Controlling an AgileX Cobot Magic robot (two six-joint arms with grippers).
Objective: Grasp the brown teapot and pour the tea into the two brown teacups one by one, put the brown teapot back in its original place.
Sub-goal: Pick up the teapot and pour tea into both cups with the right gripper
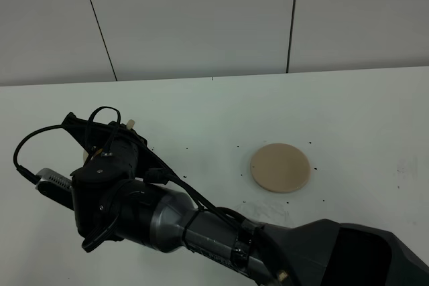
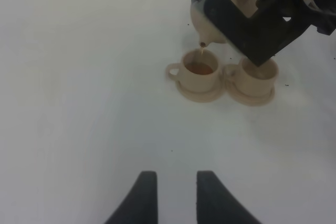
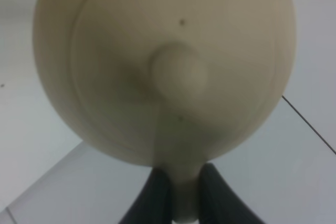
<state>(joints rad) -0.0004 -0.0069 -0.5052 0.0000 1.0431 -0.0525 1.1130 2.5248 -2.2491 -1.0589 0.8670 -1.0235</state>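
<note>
Pouring into the first of the two brown teacups [image 2: 199,72] right now: tipping the brown teapot [image 2: 223,9] spout-down just above it and sending a thin stream of tea [image 2: 201,52] into the brownish liquid inside. Clamping the right claw [image 3: 178,192] on the pot's loop handle, fingers pressed together around it, lid knob facing the wrist camera. Keeping the other teacup [image 2: 258,74] just beside the first, saucer against saucer, partly hidden behind that claw; impossible to tell whether filled or not. Hanging the left claw [image 2: 176,178] over bare worktop [image 2: 79,77] near the teacups, fingers apart, holding nothing. Leaving the original place, a wide tan disc [image 1: 280,167], uncovered and well apart from the teacups. Judging by this: grasping done, first pour under way, roughly the middle of the job. Left to do, most likely: shifting the spout over the other teacup, pouring there, then carrying the pot across and setting it down on the disc.
</note>
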